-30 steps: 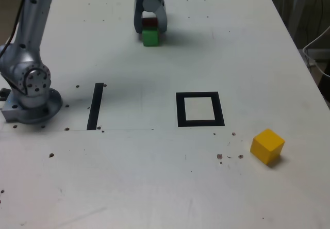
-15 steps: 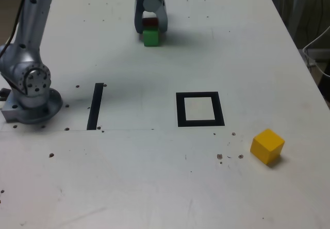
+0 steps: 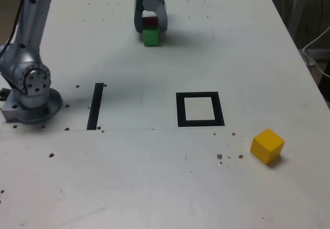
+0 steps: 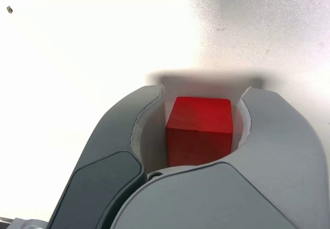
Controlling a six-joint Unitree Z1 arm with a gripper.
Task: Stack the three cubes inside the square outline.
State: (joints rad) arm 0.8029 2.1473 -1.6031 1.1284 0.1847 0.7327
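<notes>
Red cube between claw jaws, behind green cube.

Colours on the white table

Red cube, green cube, yellow cube; black outline with white centre; black strip at its 9 o'clock; grey gripper; silver arm; dark specks.

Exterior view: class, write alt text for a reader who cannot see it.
At the table's far edge, the end effector grips a red cube behind a green cube. Nearer, a black square outline stands empty, with a yellow cube beyond its right corner.
</notes>
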